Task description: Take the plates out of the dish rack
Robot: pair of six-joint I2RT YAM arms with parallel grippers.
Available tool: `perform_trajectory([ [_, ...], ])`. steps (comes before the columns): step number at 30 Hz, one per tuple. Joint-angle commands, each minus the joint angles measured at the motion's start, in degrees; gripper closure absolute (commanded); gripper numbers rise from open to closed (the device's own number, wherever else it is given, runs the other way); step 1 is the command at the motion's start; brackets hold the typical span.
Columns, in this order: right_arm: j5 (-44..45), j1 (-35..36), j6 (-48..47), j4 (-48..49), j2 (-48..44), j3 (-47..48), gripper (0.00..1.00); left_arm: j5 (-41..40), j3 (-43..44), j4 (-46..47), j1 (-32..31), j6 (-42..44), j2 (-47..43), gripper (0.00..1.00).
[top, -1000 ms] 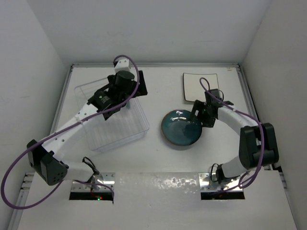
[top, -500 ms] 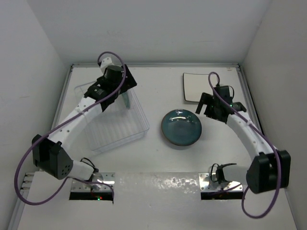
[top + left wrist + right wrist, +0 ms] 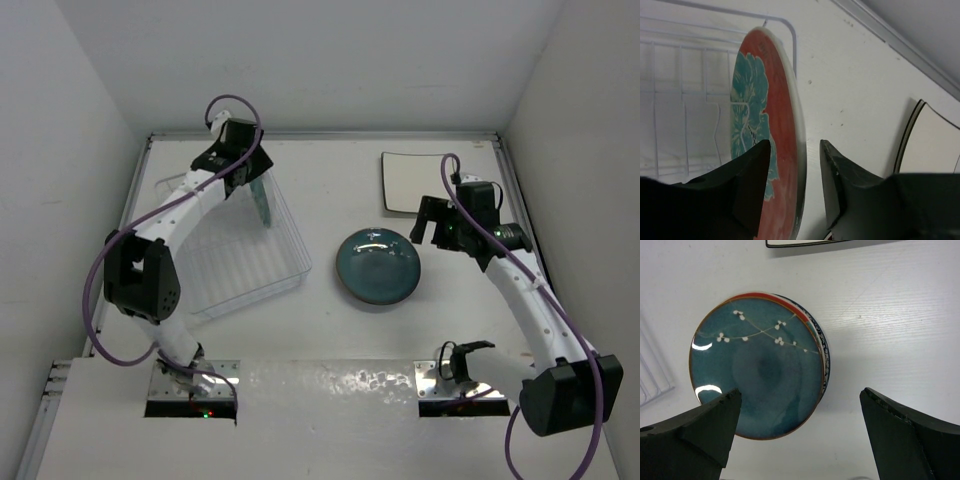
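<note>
A round red plate with a teal flower (image 3: 760, 125) stands on edge at the far right end of the clear dish rack (image 3: 235, 260). From above it shows as a thin sliver (image 3: 262, 205). My left gripper (image 3: 795, 145) is partly open, closing, and straddles its rim, with a gap beside the right finger. It is at the rack's back (image 3: 243, 172). My right gripper (image 3: 437, 222) is open and empty, above and right of a plate stack (image 3: 378, 265). The stack's top plate is teal (image 3: 757, 372), over a red rim (image 3: 785, 302) and a blue-patterned rim (image 3: 824, 347). The square cream plate (image 3: 418, 182) lies behind.
White walls close in the table on the left, back and right. The rack's near corner (image 3: 650, 372) lies just left of the stack. The square plate's edge (image 3: 935, 140) shows right of the left gripper.
My left gripper has moved back along the rack, uncovering the upright red plate. My right gripper has drawn away from the stack, to the right and higher.
</note>
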Motion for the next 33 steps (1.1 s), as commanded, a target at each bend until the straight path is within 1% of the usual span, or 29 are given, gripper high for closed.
perform_trajectory([
  [1,-1.7,0.2,-1.5,0.8,-0.1,-0.4,0.01,2.2,-0.8,2.8,0.7,-0.6,-1.0,0.61],
  [2,-1.9,0.2,-1.5,0.9,-0.1,-0.8,0.01,2.9,-0.9,3.6,0.9,-0.7,-1.0,0.63],
  [3,-1.9,0.3,-1.5,1.0,-0.1,-0.9,0.01,3.3,-1.2,3.9,1.1,-0.9,-0.9,0.75],
  [4,-1.8,0.3,-1.5,1.1,-0.1,-1.0,0.01,3.7,-1.3,4.2,1.3,-1.0,-1.0,0.82],
  [5,-1.7,0.2,-1.6,1.2,-0.2,-1.2,0.01,3.7,-1.3,4.2,1.4,-1.0,-1.1,0.86],
  [6,-1.6,0.3,-1.6,1.2,-0.4,-1.4,0.01,3.7,-1.3,4.2,1.4,-1.2,-1.4,0.92],
  [9,-1.6,0.2,-1.6,1.2,-0.9,-1.6,0.01,3.5,-1.2,4.7,1.5,-0.8,-3.3,1.00],
  [11,-1.6,0.2,-1.7,1.2,-1.2,-1.4,0.01,3.0,-0.8,4.9,1.5,-0.3,-5.1,1.00],
  [14,-1.1,0.2,-2.0,0.3,-1.2,-0.1,0.01,2.9,1.6,4.6,1.5,2.8,-7.1,1.00],
  [19,-0.7,0.2,-2.1,-1.3,-1.8,2.1,0.01,0.4,11.5,0.4,1.5,11.9,-7.8,1.00],
  [22,-1.1,0.3,-1.3,-1.4,-2.7,3.5,0.01,2.0,16.5,0.0,1.4,18.1,-7.7,1.00],
  [24,-1.3,0.2,-0.4,-1.6,-3.3,4.1,0.01,5.1,20.2,-0.5,1.5,22.1,-7.6,1.00],
  [25,-1.6,0.2,0.1,-1.6,-3.5,4.9,0.01,8.2,21.5,-0.6,1.2,23.4,-7.3,1.00],
  [27,-1.6,0.2,1.5,-2.0,-3.7,6.1,0.01,9.7,24.3,-0.5,0.4,26.8,-7.3,1.00],
  [28,-1.4,0.1,1.9,-2.3,-3.8,7.4,0.01,11.3,25.0,0.2,-1.1,28.4,-7.3,1.00],
  [30,-0.1,0.1,4.0,-3.4,-4.1,9.0,0.01,10.8,25.8,1.7,-4.3,34.1,-7.8,1.00],
  [31,0.4,0.1,4.7,-3.5,-4.3,10.8,0.01,6.9,25.7,2.2,-9.9,37.2,-8.1,1.00],
  [32,0.5,0.1,6.5,-3.6,-4.5,11.7,0.01,3.3,24.4,2.8,-13.8,44.7,-8.4,1.00],
  [33,0.3,-0.3,7.5,-3.5,-4.9,12.7,0.01,-0.3,23.1,4.8,-17.5,48.5,-9.2,1.00],
])
